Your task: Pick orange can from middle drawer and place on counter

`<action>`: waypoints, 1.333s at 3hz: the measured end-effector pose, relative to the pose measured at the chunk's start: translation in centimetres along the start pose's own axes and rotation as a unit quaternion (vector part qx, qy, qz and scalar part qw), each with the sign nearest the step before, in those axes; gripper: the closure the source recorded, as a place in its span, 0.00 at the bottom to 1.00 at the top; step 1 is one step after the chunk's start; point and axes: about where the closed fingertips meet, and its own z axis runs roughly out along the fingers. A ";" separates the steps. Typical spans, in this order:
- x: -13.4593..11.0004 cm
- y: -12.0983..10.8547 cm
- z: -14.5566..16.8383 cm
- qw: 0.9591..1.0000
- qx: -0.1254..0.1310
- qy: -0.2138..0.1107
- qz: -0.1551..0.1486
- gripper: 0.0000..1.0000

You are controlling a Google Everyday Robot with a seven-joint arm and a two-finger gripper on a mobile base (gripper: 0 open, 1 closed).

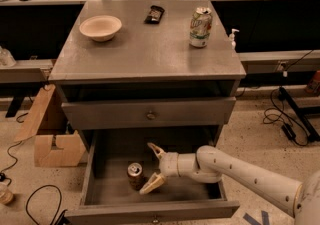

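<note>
Two cans (135,175) (200,27), one bowl (100,27), maybe one wallet (154,14), one pincer (146,168) in middle drawer (112,193).

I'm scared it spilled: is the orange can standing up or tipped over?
Standing up: the small orange-brown can shows its silver top upward in the deep grey drawer. The open two-finger tool is beside it.
</note>
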 end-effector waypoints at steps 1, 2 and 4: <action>1.2 1.4 3.9 0.999 -0.038 -0.003 0.009 0.03; 2.0 2.7 6.1 0.998 -0.062 0.008 0.007 0.25; -2.4 4.8 4.5 0.999 -0.037 -0.027 0.019 0.73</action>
